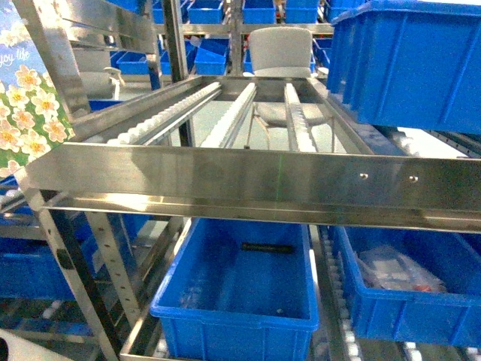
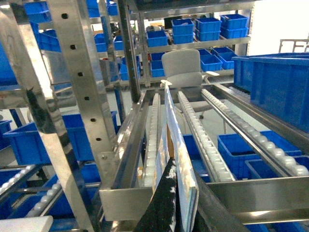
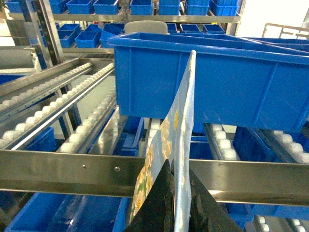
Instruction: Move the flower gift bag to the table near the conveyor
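At the far left of your head view the flower gift bag [image 1: 26, 113] shows only as a blue panel printed with pale blossoms and white script, raised beside the perforated steel upright [image 1: 56, 56] of the conveyor [image 1: 225, 120]. Moving right, the conveyor's sloping rails of small white rollers run back toward a pale grey chair [image 1: 282, 49], with a blue bin [image 1: 244, 282] on the level below and a large blue bin [image 1: 413, 60] sitting high on the right. In your left wrist view the left gripper [image 2: 176, 205] has its dark fingers pressed against a thin edge of the bag [image 2: 176, 145], pinching it so the panel stands up edge-on in front of the roller rails. In your right wrist view the right gripper [image 3: 178, 203] is likewise closed on the bag [image 3: 181, 125], its black fingers clamped either side of the flowered sheet, which rises in front of the steel crossbar [image 3: 72, 171] and the big blue bin [image 3: 231, 82]. A corner of the table is visible at the bottom left of your left wrist view.
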{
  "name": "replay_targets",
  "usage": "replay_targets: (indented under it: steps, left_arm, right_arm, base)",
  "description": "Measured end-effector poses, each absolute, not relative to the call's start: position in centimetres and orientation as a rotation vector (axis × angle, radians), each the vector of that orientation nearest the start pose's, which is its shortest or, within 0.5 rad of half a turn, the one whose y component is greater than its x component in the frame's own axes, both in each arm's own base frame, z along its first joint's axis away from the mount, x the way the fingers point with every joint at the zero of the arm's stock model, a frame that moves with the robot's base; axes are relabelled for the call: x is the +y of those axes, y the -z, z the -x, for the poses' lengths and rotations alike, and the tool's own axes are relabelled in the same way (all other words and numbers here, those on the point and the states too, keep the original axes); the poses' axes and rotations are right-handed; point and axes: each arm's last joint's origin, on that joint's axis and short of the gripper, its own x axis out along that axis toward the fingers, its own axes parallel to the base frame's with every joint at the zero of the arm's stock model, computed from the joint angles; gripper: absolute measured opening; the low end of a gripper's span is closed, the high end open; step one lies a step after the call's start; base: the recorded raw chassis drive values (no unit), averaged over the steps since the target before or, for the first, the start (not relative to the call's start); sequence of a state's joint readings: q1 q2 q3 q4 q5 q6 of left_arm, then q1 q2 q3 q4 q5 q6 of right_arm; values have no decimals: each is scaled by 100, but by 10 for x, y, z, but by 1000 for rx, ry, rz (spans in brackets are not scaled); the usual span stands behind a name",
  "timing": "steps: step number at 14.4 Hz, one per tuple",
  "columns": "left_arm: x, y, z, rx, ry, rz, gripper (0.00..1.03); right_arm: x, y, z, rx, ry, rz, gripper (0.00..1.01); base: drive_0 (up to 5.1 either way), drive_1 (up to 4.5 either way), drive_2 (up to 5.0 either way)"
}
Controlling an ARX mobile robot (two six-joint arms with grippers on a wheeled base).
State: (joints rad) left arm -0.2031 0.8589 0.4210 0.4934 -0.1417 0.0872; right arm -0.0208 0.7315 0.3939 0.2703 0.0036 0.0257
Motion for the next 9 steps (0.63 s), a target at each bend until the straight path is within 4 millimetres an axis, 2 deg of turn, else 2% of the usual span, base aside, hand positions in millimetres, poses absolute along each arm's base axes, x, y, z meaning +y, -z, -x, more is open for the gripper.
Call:
replay_targets:
  steps: [9]
  left_arm:
    - [-35,-259,-188,-58,57,-77,2]
  right_arm:
    - [-4,-249,-171,64,26,-26,3]
  base:
    - [-496,245,245]
